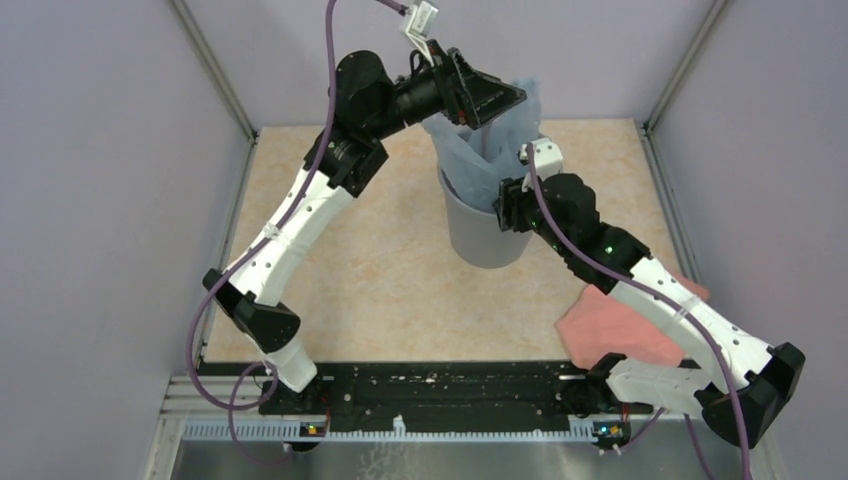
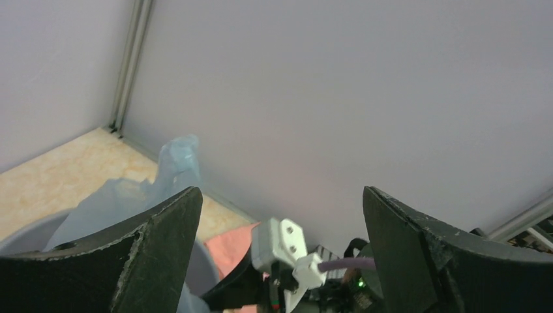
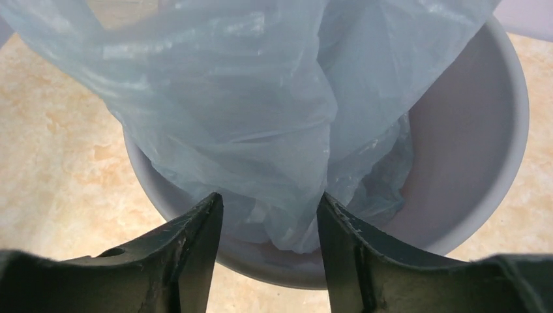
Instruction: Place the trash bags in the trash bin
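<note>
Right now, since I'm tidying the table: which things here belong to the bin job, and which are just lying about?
Belongs to the job:
- trash bag, hanging partly inside the bin
- trash bin

Just lying about:
- salmon-pink cloth, on the table under the right arm

No legible text, labels, brands, numbers or signs on anything in view

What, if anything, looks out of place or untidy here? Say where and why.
The blue bag is only partly in the grey bin: its lower part hangs inside, but the rest stands bunched above the rim. A pink cloth also lies crumpled on the table, at its near right side.
</note>
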Controlling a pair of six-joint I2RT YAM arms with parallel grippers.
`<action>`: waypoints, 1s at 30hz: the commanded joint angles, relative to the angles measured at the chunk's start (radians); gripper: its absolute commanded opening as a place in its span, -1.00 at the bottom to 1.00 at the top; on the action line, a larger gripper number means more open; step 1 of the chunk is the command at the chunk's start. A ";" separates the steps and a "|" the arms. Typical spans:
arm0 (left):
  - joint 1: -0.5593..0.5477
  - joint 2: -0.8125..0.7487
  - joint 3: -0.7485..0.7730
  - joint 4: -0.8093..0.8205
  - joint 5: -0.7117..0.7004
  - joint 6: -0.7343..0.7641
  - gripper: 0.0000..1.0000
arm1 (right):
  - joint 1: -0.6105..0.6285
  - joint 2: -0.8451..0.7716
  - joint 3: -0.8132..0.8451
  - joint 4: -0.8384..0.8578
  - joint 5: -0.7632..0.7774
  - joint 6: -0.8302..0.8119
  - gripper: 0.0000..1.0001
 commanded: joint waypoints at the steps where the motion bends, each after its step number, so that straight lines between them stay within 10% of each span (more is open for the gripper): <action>1: -0.002 -0.128 -0.085 -0.038 -0.092 0.094 0.97 | 0.011 -0.050 0.079 -0.054 -0.008 0.028 0.21; 11: -0.002 -0.449 -0.438 -0.082 -0.386 0.228 0.89 | -0.028 -0.077 0.213 -0.255 0.123 0.097 0.51; 19: 0.001 -0.564 -0.659 -0.148 -0.622 0.238 0.70 | -0.375 -0.092 0.207 -0.215 -0.161 0.146 0.44; 30: 0.098 -0.568 -0.863 -0.150 -0.603 0.129 0.37 | -0.544 0.146 0.233 -0.065 -0.312 0.167 0.27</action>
